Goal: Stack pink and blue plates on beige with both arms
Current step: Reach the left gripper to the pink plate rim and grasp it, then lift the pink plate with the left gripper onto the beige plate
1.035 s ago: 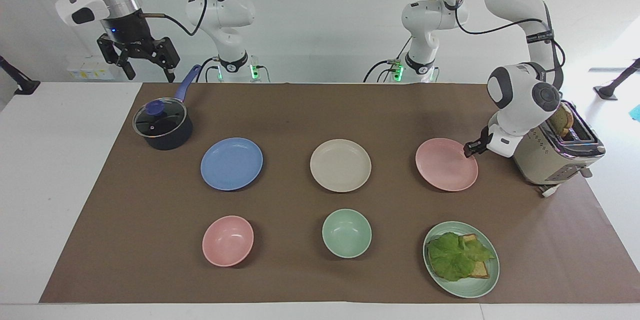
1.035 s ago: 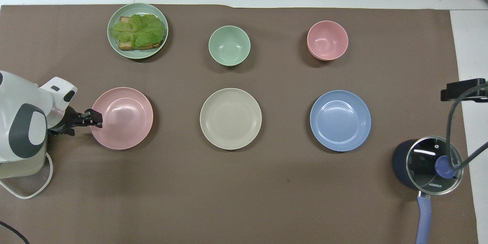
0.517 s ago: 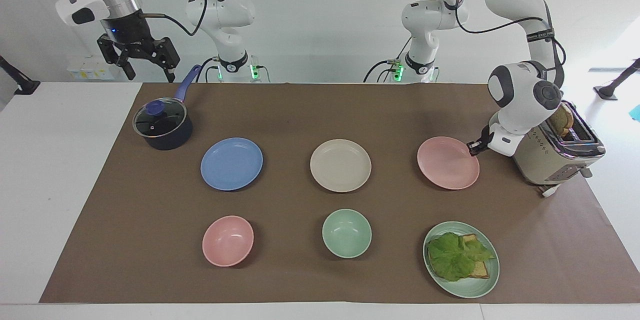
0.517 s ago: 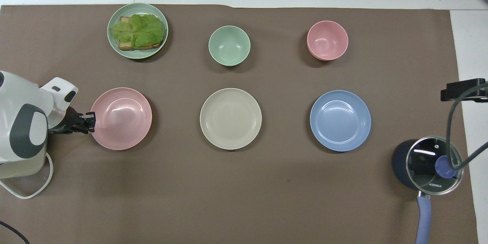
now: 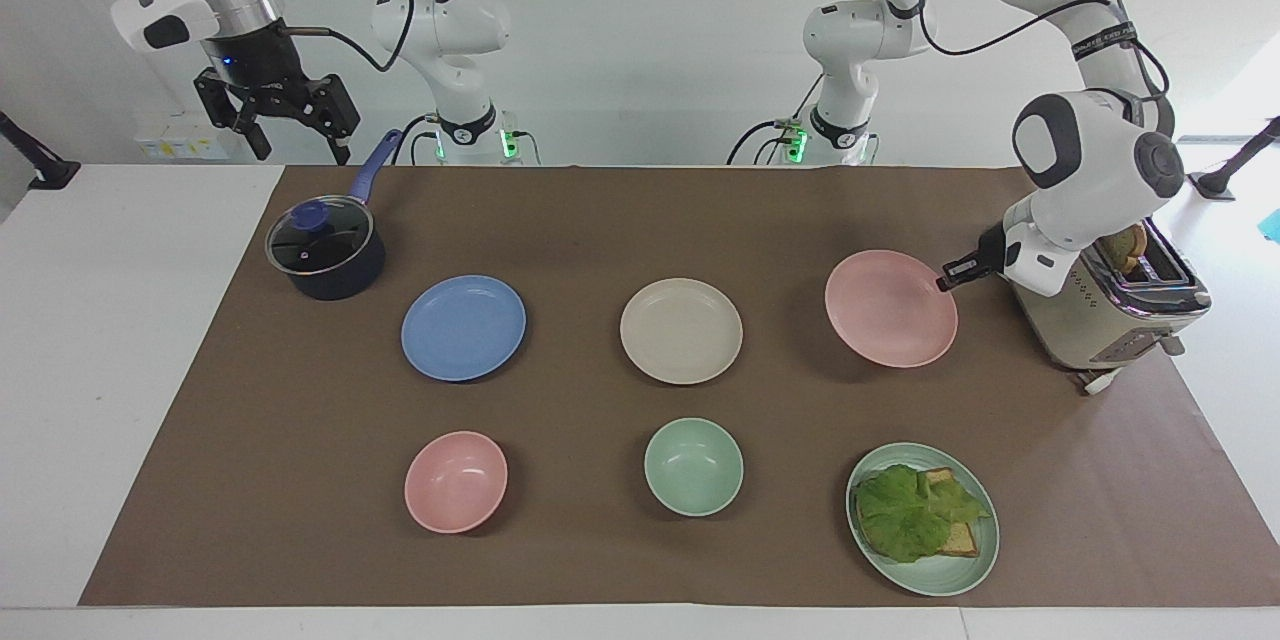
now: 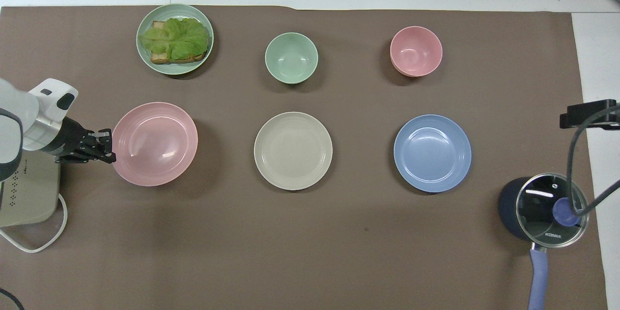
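Left hand (image 5: pixel 948 277) is clamped on the pink plate (image 5: pixel 890 308) rim, plate lifted off the tabletop beside the toaster (image 5: pixel 1110 305). I'd keep it level and carry it to the beige plate (image 5: pixel 681 330); path is open. Right hand (image 5: pixel 275 115), fingers spread and holding nothing, waits over the pot (image 5: pixel 327 255); blue plate (image 5: pixel 463 327) untouched.

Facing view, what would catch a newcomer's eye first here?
The pink plate, lifted off the brown mat at the left arm's end of the table, its rim pinched by the left gripper beside the toaster. Next, the beige plate and blue plate lying flat in the same row, while the right gripper waits, open, above the pot.
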You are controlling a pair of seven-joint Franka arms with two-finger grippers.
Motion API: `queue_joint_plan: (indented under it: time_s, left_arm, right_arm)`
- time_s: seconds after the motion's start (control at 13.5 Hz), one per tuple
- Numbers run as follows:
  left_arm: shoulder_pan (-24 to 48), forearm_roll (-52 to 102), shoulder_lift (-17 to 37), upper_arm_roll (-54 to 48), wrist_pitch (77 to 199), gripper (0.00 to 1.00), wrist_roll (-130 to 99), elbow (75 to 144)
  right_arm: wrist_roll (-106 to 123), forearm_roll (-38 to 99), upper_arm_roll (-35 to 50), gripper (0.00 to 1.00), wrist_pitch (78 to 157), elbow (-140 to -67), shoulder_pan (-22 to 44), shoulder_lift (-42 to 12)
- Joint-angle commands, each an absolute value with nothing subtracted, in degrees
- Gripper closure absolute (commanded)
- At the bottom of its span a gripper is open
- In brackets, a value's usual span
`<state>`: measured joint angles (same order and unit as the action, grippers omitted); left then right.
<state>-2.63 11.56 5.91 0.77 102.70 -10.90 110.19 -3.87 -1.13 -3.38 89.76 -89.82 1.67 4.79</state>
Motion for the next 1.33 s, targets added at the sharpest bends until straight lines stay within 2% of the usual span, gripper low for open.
queue_joint_plan:
  time_s: [0.0,0.15,0.37,0.67,1.03,1.26]
  left_arm:
    - [0.9,14.3,2.4,-0.1,100.1,1.0,-17.8,109.7]
    - [8.1,14.5,2.1,-0.1,102.3,1.0,-26.2,110.2]
    - [15.3,15.6,1.7,-0.2,106.9,1.0,-32.5,111.2]
    - [23.6,15.6,2.8,-0.2,120.5,1.0,-39.2,117.1]
    - [30.0,15.6,7.8,-0.2,128.4,1.0,-43.0,118.6]
    - [30.7,15.6,7.8,-0.3,130.2,1.0,-43.9,119.7]
  right_arm:
    - [-2.5,-0.1,-3.1,0.0,90.7,-90.4,0.7,5.1]
    - [-2.5,-0.1,-3.1,0.0,90.7,-90.4,0.7,5.1]
    - [-2.5,-0.1,-3.1,0.0,90.7,-90.4,0.7,5.1]
    - [-2.5,-0.1,-3.1,0.0,90.7,-90.4,0.7,5.1]
    - [-2.5,-0.1,-3.1,0.0,90.7,-90.4,0.7,5.1]
    - [-2.7,-0.1,-3.1,0.0,90.7,-90.4,0.7,5.0]
